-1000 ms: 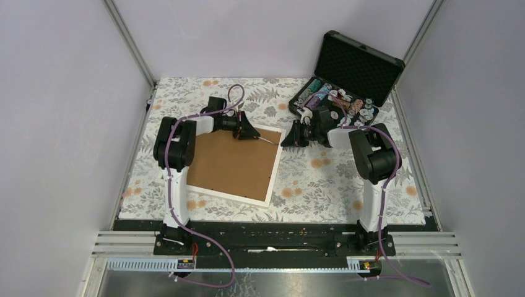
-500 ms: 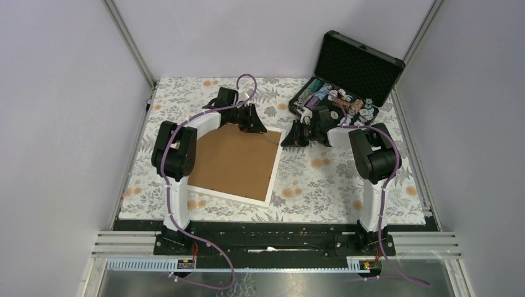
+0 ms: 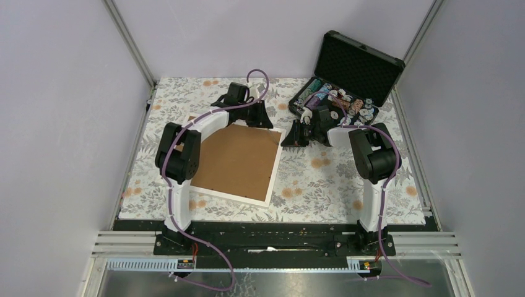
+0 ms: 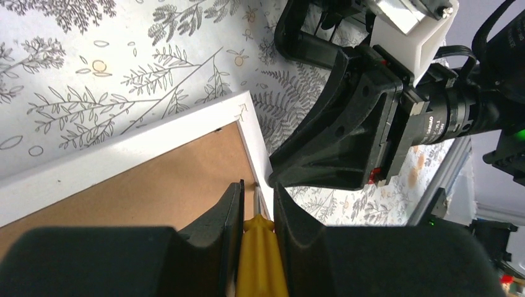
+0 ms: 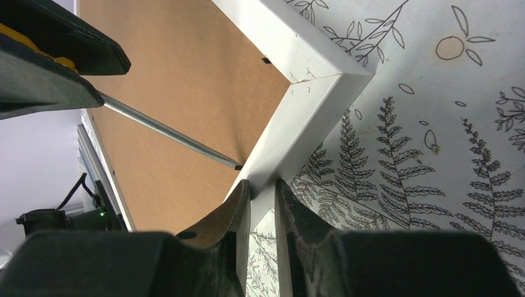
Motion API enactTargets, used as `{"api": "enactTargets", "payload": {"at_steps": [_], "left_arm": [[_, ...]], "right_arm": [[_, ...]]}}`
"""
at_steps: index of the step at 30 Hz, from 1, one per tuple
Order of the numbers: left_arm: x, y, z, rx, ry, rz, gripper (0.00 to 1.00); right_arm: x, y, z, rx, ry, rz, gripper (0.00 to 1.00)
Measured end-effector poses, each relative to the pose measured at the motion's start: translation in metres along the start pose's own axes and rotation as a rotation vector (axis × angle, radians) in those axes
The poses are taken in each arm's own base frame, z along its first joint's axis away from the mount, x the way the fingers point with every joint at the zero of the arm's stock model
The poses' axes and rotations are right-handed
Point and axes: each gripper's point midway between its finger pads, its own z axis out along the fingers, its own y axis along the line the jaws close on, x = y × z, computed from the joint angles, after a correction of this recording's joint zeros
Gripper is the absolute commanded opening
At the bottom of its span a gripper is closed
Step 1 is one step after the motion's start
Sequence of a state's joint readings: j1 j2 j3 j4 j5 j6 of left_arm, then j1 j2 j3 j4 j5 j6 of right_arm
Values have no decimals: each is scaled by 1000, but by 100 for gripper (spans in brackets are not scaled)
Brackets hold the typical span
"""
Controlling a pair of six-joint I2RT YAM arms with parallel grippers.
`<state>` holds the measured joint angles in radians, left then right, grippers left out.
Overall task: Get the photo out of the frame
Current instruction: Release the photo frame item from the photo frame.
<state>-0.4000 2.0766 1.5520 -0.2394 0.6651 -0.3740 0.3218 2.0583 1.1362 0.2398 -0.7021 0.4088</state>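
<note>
The frame corner is pinched by the right pincer; a screwdriver clamped in the left pincer is aimed there

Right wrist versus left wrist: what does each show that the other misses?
Only the right wrist: the metal shaft of the screwdriver side-on. Only the left wrist: the right gripper's body and camera lens from outside. Both: the screwdriver's tip at the inner edge of the frame, the right gripper pinching the white border, the frame corner, brown backing, floral cloth, and the left gripper shut on the yellow handle. Neither shows the photo.
</note>
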Motion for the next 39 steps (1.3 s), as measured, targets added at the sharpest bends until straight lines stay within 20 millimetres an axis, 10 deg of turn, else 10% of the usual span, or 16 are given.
{"api": "enactTargets", "payload": {"at_steps": [39], "left_arm": [[14, -42, 6, -217, -135, 256, 0]], "right_arm": [[0, -1, -2, 15, 18, 19, 8]]}}
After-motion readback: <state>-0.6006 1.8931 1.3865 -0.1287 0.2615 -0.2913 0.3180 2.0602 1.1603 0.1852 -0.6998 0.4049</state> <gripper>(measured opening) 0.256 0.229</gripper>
